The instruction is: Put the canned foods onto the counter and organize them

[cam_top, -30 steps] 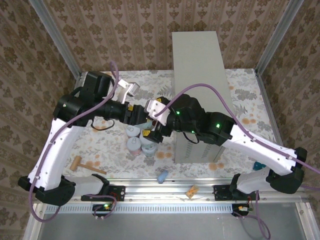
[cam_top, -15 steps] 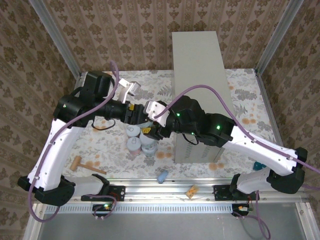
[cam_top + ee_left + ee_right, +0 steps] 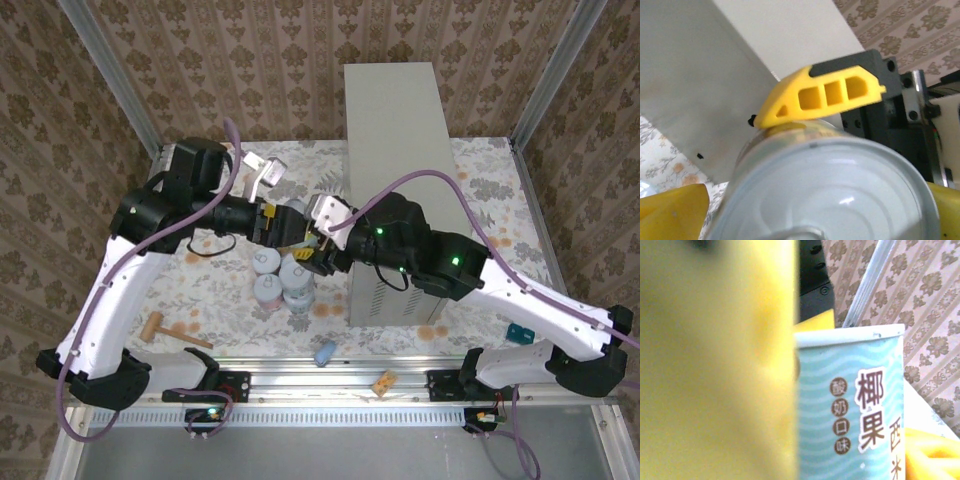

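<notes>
Change since a second ago: the right arm's forearm has swung outward, away from the counter's (image 3: 395,110) near-right corner. The right gripper (image 3: 316,246) has closed on the light-blue can at the left gripper (image 3: 288,224), just left of the counter's near-left edge.

Item 1: light-blue can (image 3: 850,415). Upright, off the floor, just left of the counter, between the two grippers. Pale rim band and a wavy blue label with brown Chinese characters. The left wrist view shows its silvery lid (image 3: 835,195) from above, with the counter's grey wall behind.

Item 2: right gripper. Clenched on the light-blue can. A broad yellow finger (image 3: 715,365) lies against the label's left side and a second yellow tip is at its right. In the left wrist view a ribbed finger (image 3: 825,97) crosses the can's far rim.

Item 3: left gripper. Released. Its yellow fingertips (image 3: 670,215) stand wide at the lower corners of its own view, with the lid between them and a sliver of floor showing beside the lower-left tip.

Item 4: floor cans (image 3: 270,290). A tight cluster, upright with pale lids up, left of the counter's near-left corner and apart from it.

Item 5: sundries. A wooden mallet (image 3: 160,328) lies well left of the counter. A blue lump (image 3: 325,352) sits in front of its near-left corner. A tan block (image 3: 383,381) rests on the rail in front of it.
</notes>
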You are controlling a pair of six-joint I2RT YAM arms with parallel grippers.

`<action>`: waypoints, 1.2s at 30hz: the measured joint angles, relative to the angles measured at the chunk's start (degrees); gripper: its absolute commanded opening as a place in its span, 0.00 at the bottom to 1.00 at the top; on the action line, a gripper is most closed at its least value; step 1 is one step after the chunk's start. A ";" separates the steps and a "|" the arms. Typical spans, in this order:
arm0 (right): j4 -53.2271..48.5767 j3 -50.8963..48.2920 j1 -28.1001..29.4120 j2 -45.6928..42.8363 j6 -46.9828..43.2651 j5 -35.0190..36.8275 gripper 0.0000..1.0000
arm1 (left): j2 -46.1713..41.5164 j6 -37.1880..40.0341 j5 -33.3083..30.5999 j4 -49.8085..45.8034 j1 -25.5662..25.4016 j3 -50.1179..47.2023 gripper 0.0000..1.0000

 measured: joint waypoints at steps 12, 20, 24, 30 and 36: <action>4.48 -1.73 -6.19 -1.68 5.90 1.31 0.56 | -4.85 -3.67 9.05 9.22 20.94 -2.01 1.00; 6.03 -5.88 -12.00 -9.81 9.14 3.54 0.58 | -5.49 -2.05 12.63 10.43 22.93 -4.35 1.00; 5.73 -9.38 -12.59 -16.20 9.79 5.46 0.58 | -4.50 0.00 10.99 11.96 19.74 -5.42 1.00; 5.01 -15.54 -12.90 -25.75 12.83 7.98 0.57 | -3.26 5.49 3.98 15.54 3.17 -5.57 1.00; 2.62 -18.97 -12.90 -31.85 15.67 8.57 0.58 | 0.24 7.61 -0.83 23.28 -5.27 -5.60 1.00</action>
